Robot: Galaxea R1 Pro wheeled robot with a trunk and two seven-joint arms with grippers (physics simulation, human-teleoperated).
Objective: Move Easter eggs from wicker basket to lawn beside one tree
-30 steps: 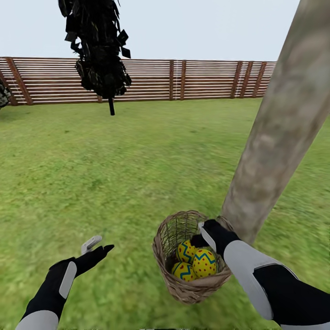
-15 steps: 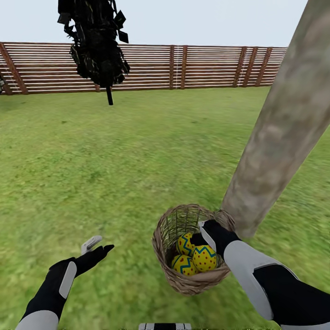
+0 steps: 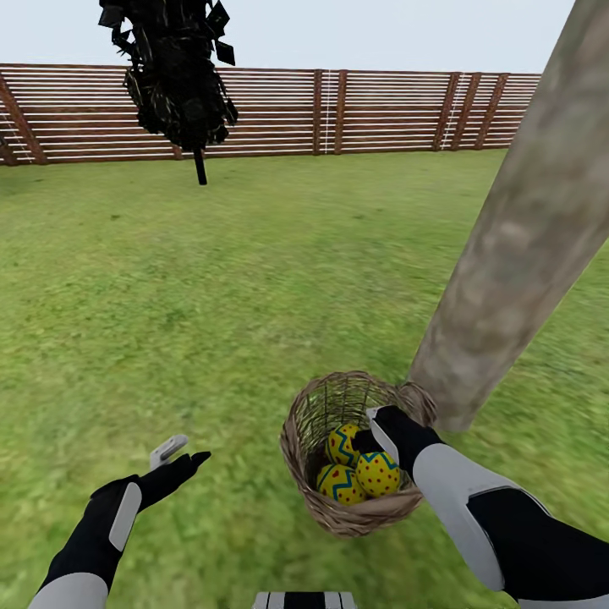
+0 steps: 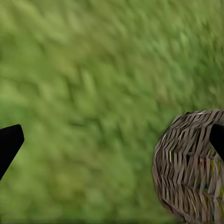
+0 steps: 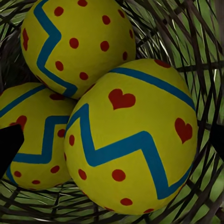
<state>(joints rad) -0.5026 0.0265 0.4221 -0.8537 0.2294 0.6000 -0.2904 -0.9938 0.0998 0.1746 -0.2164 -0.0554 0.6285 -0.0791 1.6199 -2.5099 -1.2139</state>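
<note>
Eggs (image 3: 359, 469) sit bunched in the basket (image 3: 309, 499), so your right end effector (image 5: 112, 140) hangs wide over the nearest.

The head camera has tilted downward over the past second: the fence (image 3: 338, 114), the dark tree (image 3: 173, 76) and the wicker basket (image 3: 355, 516) all sit higher in the head view than before. A striped part of the robot's body (image 3: 304, 600) has come into view at the bottom edge.
</note>
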